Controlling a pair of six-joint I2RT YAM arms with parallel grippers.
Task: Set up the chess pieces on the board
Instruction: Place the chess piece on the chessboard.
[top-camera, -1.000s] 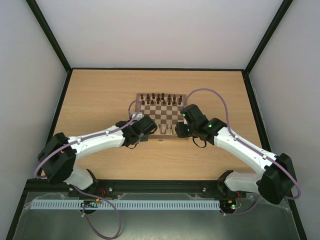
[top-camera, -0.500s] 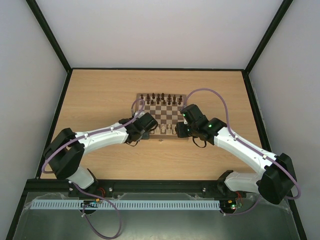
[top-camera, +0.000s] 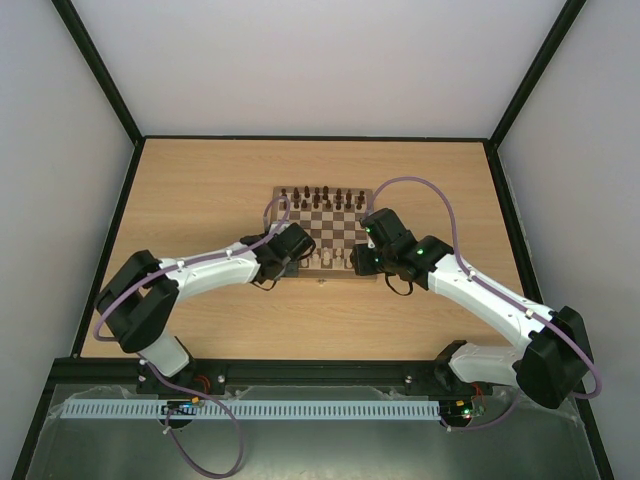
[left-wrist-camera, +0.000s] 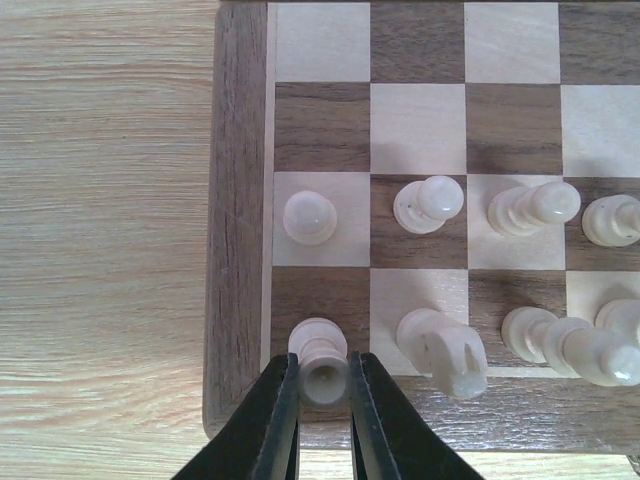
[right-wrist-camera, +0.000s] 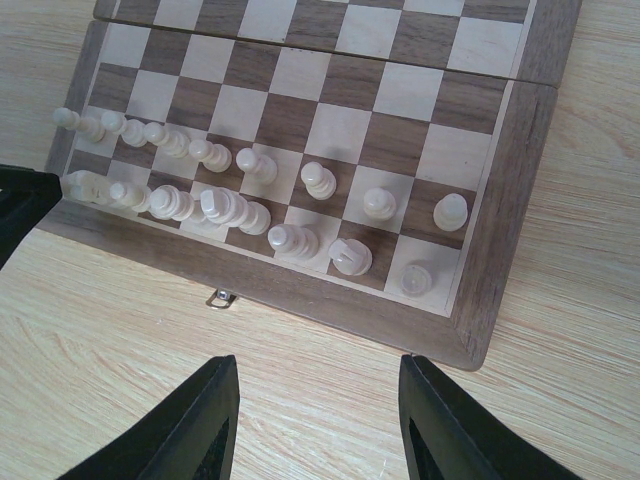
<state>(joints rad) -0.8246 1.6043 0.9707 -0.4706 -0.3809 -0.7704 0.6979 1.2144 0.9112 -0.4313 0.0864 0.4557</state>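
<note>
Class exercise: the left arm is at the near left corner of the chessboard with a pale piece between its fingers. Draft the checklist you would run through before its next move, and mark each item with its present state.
1. Grip: left gripper shut on the corner piece: ok.
2. Placement: the piece sits over the dark corner square of the board: ok.
3. Seating: base flat on that square: cannot tell, hidden from this angle.
4. Clearance: the knight beside it stands apart from the gripper, by a narrow gap: ok.
5. Other arm: right gripper open, empty, over the table off the board: ok.
</note>
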